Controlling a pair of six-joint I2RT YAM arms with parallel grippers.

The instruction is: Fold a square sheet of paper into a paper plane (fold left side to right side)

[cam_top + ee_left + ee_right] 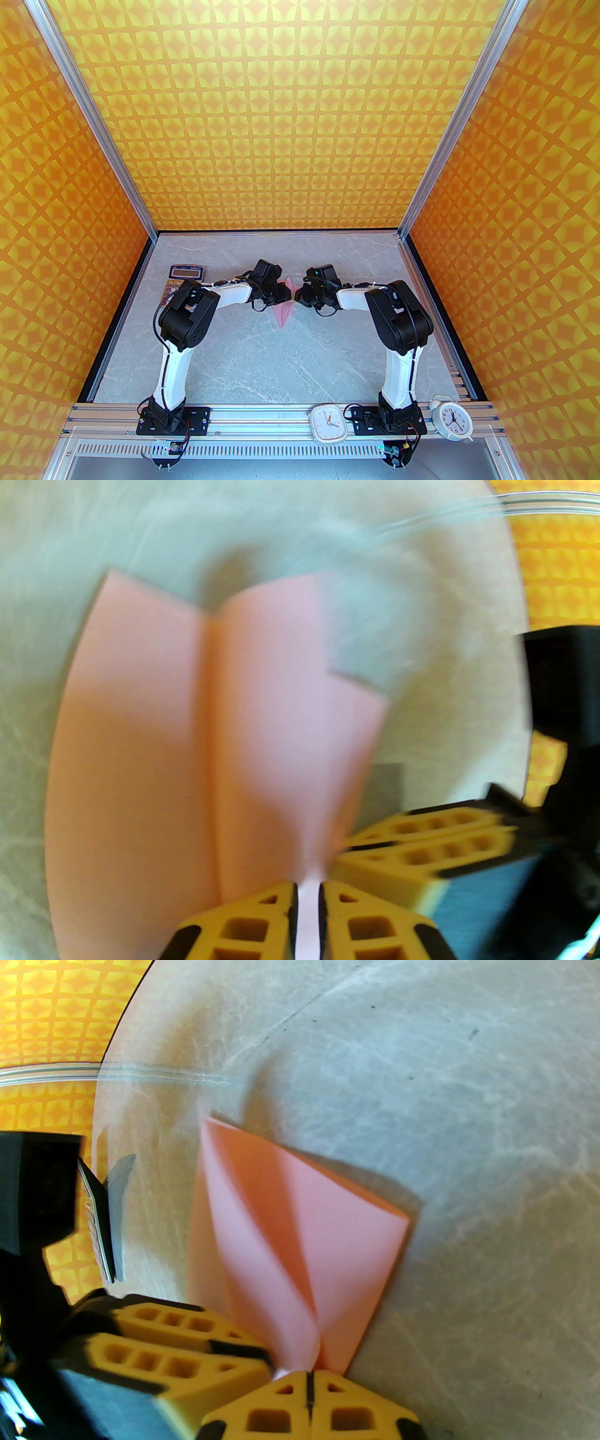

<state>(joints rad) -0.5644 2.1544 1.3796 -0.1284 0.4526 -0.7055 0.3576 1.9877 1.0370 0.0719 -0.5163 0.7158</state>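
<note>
Grey marbled tabletop (262, 356) is carrying the lot. Both arms are reaching in over it from their bases. The left end effector (308, 893) and right end effector (309, 1377) are meeting tip to tip, nearly touching.

Pink paper plane (283, 316) is sitting right at those tips, gripped from both sides. Its creased flaps are fanning away from both end effectors and throwing a shadow on the tabletop. One point is poking out just beyond the tips and the longer part is trailing back toward the bases. Can't tell whether it's lifted clear.

Calculator (180, 276) is lying well off to the left of the left end effector, partly tucked behind that arm.

Two white clocks are sitting on the frame rail, well back from both end effectors: a squarish clock (329, 424) and a round clock (449, 418), on either side of the right arm's base.

Left end effector: jaws standing nearly closed, pinching a thin strip of the paper plane.

Right end effector: jaws pressing fully together, nipping the paper plane at the very tips.
</note>
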